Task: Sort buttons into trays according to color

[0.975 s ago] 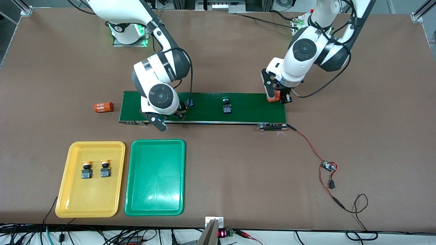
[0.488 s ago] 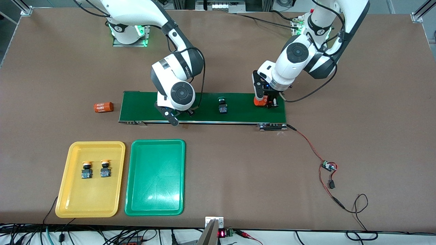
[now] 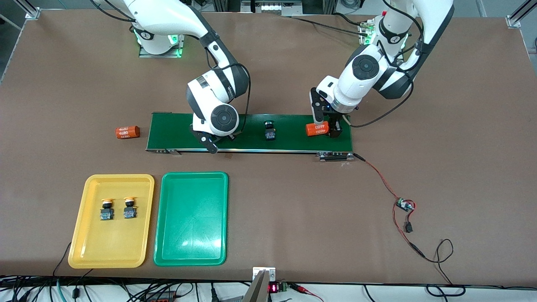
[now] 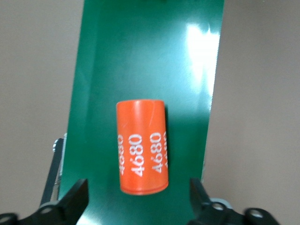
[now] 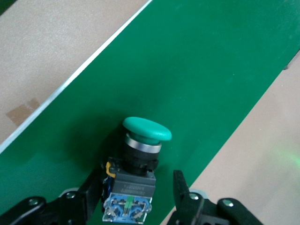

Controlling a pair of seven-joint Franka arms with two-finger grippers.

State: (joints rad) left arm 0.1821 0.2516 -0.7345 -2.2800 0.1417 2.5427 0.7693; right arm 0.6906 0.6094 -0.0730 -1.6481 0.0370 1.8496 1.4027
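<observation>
Two yellow-capped buttons (image 3: pixel 106 208) (image 3: pixel 129 207) stand in the yellow tray (image 3: pixel 90 251). The green tray (image 3: pixel 191 235) beside it holds nothing. One green-capped button (image 3: pixel 269 131) lies free on the conveyor belt. Another green-capped button (image 5: pixel 136 161) lies on the belt between the fingers of my right gripper (image 5: pixel 136 183) (image 3: pixel 218 140); one finger is against it and a gap shows at the other. In the front view the right arm hides this button. My left gripper (image 3: pixel 329 128) (image 4: pixel 138 199) is open over the belt, fingers wide apart and clear of an orange cylinder (image 4: pixel 141 145) (image 3: pixel 316 129).
The dark-green conveyor belt (image 3: pixel 176 130) runs across the table's middle. A second orange cylinder (image 3: pixel 126 132) lies on the table off the belt's end nearest the right arm. A red-black cable with a small circuit board (image 3: pixel 405 205) trails from the belt's other end.
My left gripper opened and the orange cylinder now lies on its side on the belt. My right gripper shifted along the belt and narrowed around a green button. The free green button drifted toward the right arm's end.
</observation>
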